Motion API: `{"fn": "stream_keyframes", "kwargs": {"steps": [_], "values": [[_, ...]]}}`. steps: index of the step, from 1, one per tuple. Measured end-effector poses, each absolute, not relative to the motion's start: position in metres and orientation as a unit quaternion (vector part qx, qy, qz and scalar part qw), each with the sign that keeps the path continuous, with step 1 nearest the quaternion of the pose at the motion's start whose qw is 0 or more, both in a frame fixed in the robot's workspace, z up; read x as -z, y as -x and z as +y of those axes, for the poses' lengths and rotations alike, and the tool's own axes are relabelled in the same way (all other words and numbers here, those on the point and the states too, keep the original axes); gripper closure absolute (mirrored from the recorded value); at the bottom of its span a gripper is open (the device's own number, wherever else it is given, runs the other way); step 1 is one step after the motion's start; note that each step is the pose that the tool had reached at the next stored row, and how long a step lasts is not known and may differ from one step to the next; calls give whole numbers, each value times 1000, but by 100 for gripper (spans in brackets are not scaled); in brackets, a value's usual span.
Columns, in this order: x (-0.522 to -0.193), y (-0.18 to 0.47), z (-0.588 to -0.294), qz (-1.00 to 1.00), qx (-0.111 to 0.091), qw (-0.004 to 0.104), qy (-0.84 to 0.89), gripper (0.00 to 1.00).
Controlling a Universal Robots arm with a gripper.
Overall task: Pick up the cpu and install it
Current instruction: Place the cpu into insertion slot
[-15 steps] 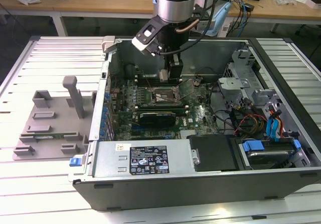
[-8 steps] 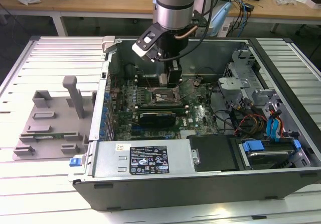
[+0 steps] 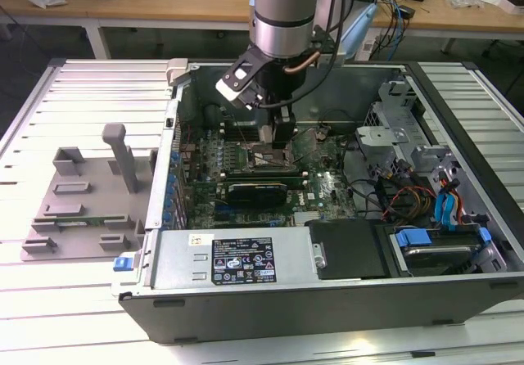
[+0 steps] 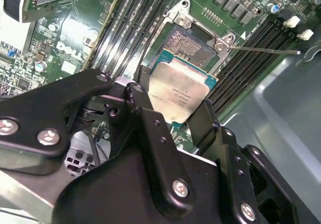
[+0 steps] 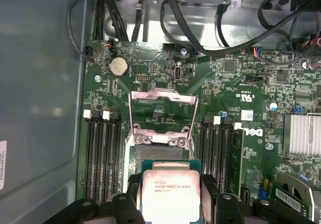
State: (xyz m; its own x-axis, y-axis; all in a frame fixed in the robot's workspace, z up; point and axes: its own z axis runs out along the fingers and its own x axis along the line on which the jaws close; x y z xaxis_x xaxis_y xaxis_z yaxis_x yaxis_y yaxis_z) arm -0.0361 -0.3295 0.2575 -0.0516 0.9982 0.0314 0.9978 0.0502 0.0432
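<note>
The end effector is closed on the cpu, with a finger on each of two opposite edges. The chip is held flat with its silver lid up. In both wrist views it hangs over the motherboard, just short of the open socket and not yet seated. Part of the socket bed shows bare beyond the chip's edge. In the exterior view the end effector sits deep in the case, over the middle of the board.

The step in hand, as I judge it, is setting the chip into the socket. Done well, that means keeping it level, matching its keying to the socket, and centring it squarely over the bed. It should go down without sliding, since the contacts would likely bend under a sideways drag. The grip takes only thin edges, so a tilt or slip is the main risk.

The load plate stands raised on the socket's far side from the chip, and its lever is swung out over the memory slots. Those slots flank the socket closely, leaving the fingers little room to spread. Cables run along the board's far edge, well apart. A grey fixture plate lies on the surface at the exterior view's left of the case.
</note>
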Motion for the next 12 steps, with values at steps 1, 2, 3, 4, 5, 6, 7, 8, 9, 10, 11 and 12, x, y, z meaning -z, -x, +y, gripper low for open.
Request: {"fn": "stream_keyframes", "kwargs": {"steps": [1, 2, 3, 4, 5, 6, 7, 8, 9, 10, 11, 12], "values": [[-256, 36, -330, 725, -27, 4, -689, 45], [-255, 36, -330, 725, -27, 3, -689, 45], [-253, 36, -330, 725, -27, 4, -689, 45], [-253, 36, -330, 725, -27, 3, -689, 45], [-252, 36, -330, 725, -27, 3, -689, 45], [-252, 36, -330, 725, -26, 4, -689, 45], [-251, 36, -330, 725, -27, 3, -689, 45], [-249, 36, -330, 725, -27, 3, -689, 45], [-248, 36, -330, 725, -27, 3, -689, 45], [-245, 36, -329, 725, -27, 3, -689, 45], [-242, 36, -330, 724, -27, 3, -689, 45], [-240, 36, -330, 720, -27, 4, -694, 45]]}}
